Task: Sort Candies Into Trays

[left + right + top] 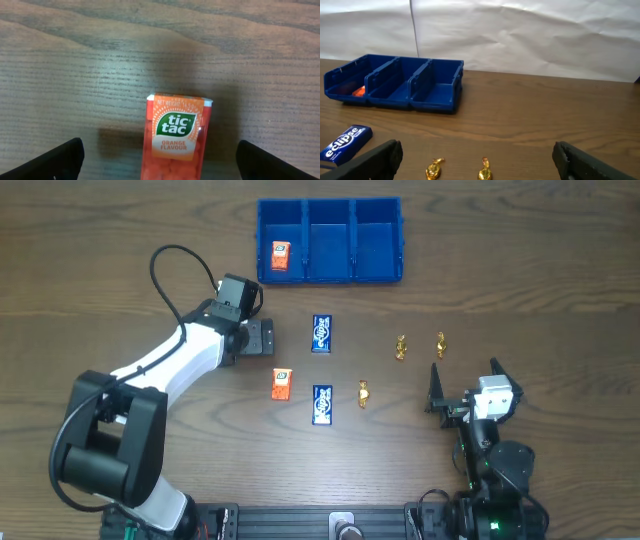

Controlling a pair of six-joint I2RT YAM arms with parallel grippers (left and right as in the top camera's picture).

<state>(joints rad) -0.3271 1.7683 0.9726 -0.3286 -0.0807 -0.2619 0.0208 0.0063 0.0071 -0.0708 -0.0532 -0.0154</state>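
Note:
An orange candy box (pixel 176 137) lies flat on the wooden table, hidden under my left gripper in the top view (pixel 282 384). My left gripper (pixel 160 172) hangs open above it, one finger on each side of the box; in the top view the gripper (pixel 259 338) is left of centre. The blue three-compartment tray (pixel 330 275) stands at the back, with another orange box (pixel 279 256) in its left compartment. Two blue gum packs (pixel 321 333) (pixel 322 404) and three gold wrapped candies (pixel 401 347) (pixel 440 344) (pixel 364 392) lie mid-table. My right gripper (pixel 467 383) rests open at the right, holding nothing.
In the right wrist view the tray (pixel 435 97) stands well ahead, with a gum pack (pixel 345 142) and two gold candies (pixel 434 169) (pixel 485 172) nearer. A white backdrop rises behind the table. Bare wood lies to the far left and right.

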